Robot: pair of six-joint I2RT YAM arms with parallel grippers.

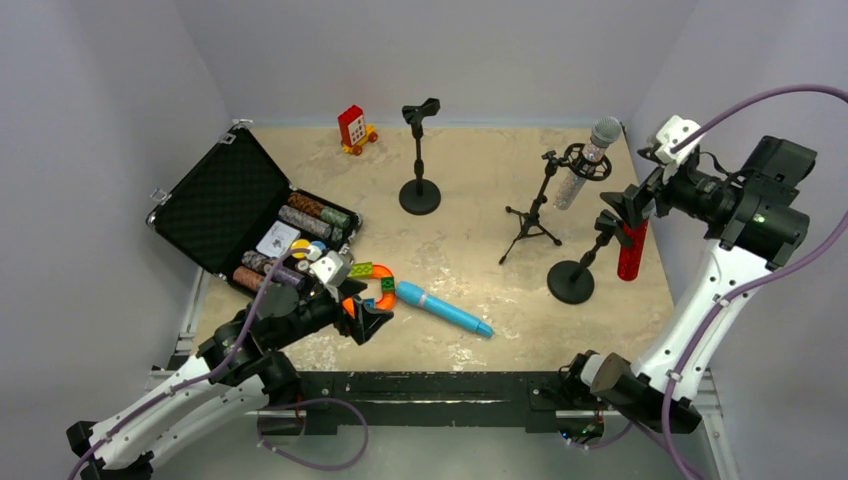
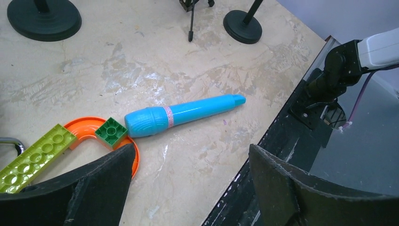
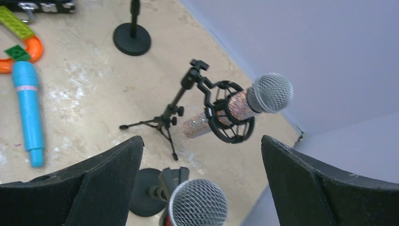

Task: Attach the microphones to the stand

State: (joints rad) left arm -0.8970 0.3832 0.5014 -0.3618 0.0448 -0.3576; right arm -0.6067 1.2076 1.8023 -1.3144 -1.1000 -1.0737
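Note:
The light-blue microphone (image 1: pixel 445 309) lies flat on the table; in the left wrist view (image 2: pixel 181 114) it lies just ahead of my fingers. My left gripper (image 1: pixel 368 318) (image 2: pixel 190 148) is open and empty, well above the table by the toy bricks. The silver glitter microphone (image 1: pixel 590 158) (image 3: pixel 244 103) sits in the ring mount of the tripod stand (image 1: pixel 530 220). The red glitter microphone (image 1: pixel 632 250) hangs upright at the clip of a round-base stand (image 1: pixel 572 281). Its mesh head (image 3: pixel 197 202) shows between the jaws of my right gripper (image 1: pixel 625 205) (image 3: pixel 201 139), which is open above it. A second round-base stand (image 1: pixel 420 190) has an empty clip.
An open black case (image 1: pixel 215 205) with poker chips lies at the left. A red toy (image 1: pixel 353 128) stands at the back. Green and orange bricks (image 1: pixel 375 277) lie by the blue microphone's head. The table's front edge (image 2: pixel 282 136) is close to my left gripper.

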